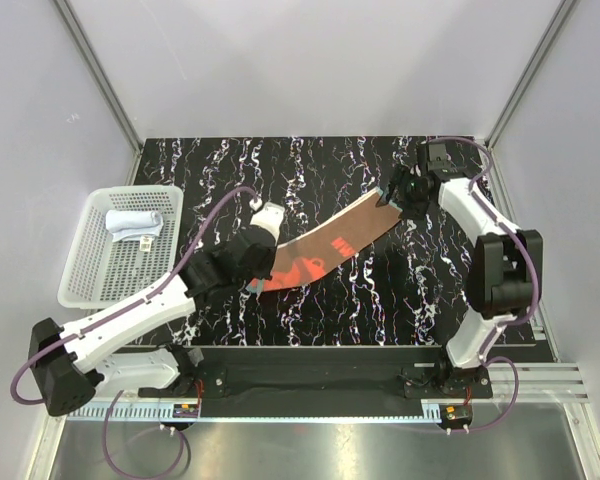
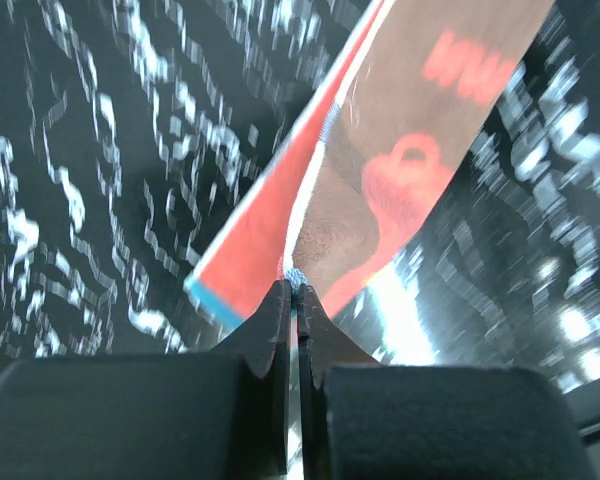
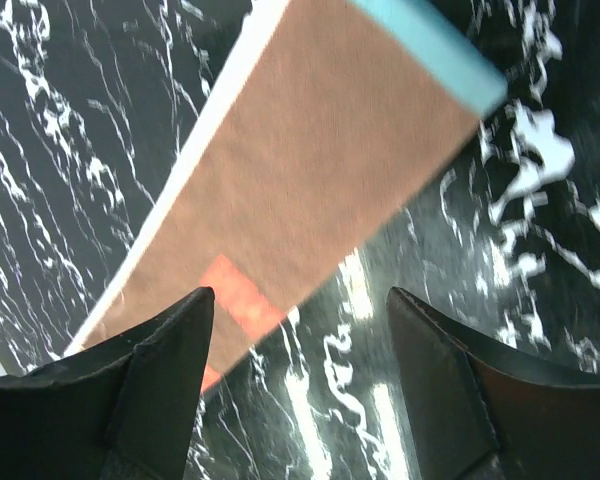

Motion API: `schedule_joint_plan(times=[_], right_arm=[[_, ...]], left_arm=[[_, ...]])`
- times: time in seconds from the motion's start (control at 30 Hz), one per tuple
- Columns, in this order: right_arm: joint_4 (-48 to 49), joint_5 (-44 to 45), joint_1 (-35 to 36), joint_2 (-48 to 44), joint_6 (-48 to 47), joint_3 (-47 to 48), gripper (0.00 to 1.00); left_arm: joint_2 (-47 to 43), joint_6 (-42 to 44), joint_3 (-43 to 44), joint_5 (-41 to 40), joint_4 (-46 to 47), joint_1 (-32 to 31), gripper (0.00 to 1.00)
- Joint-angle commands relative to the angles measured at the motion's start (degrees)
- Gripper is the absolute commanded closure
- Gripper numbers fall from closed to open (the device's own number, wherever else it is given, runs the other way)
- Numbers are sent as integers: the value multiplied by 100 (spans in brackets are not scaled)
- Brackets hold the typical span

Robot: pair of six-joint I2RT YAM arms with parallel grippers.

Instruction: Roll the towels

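Top external view: a long, narrow rust-brown towel (image 1: 325, 245) of soft cloth, with red-orange print and a teal end band, lies unrolled on the black white-veined marble tabletop (image 1: 380, 300). Its long axis runs diagonally from near-left to far-right, one arm at each end. The left claw (image 1: 258, 282) sits at the near-left end. In the left wrist view this left claw (image 2: 295, 290) is clenched, jaws pressed together on a small pucker of the towel's (image 2: 420, 160) end edge, and the strip sags and bends away from the fingertips. The right claw (image 1: 395, 195) is at the far-right end. In the right wrist view the right claw (image 3: 300, 296) is released, jaws standing wide with nothing between them, and the towel (image 3: 320, 160) lies beyond and below, teal band at the far side; whether the tips touch the cloth I cannot tell. A second small pale blue-white towel (image 1: 133, 223), already a roll, rests in the white perforated plastic basket (image 1: 90, 270) at far left. Judgement: the brown strip is not yet rolled; the left arm holds the only grip, so rolling would likely start from its end, along the diagonal toward the right claw
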Motion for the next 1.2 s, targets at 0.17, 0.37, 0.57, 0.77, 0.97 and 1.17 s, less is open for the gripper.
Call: schedule_joint_plan(times=[0.17, 0.37, 0.57, 0.77, 0.97, 1.17], right_arm=[[111, -155, -22, 1546, 13, 1665, 28], [-250, 574, 83, 2646, -101, 3184, 40], [-794, 1243, 207, 3613, -313, 4302, 48], [-769, 1463, 444, 3868, -418, 4400, 53], [-663, 1516, 453, 3947, -356, 4215, 56], [-645, 1577, 453, 3904, -339, 4066, 70]], left_arm=[[-459, 154, -284, 141, -31, -16, 100], [-723, 383, -284, -104, -233, -16, 100], [-697, 400, -381, -43, -145, -16, 100], [-513, 418, -275, -148, -180, -16, 100], [-495, 401, -266, -201, -224, -16, 100], [-512, 374, -275, -263, -215, -16, 100]])
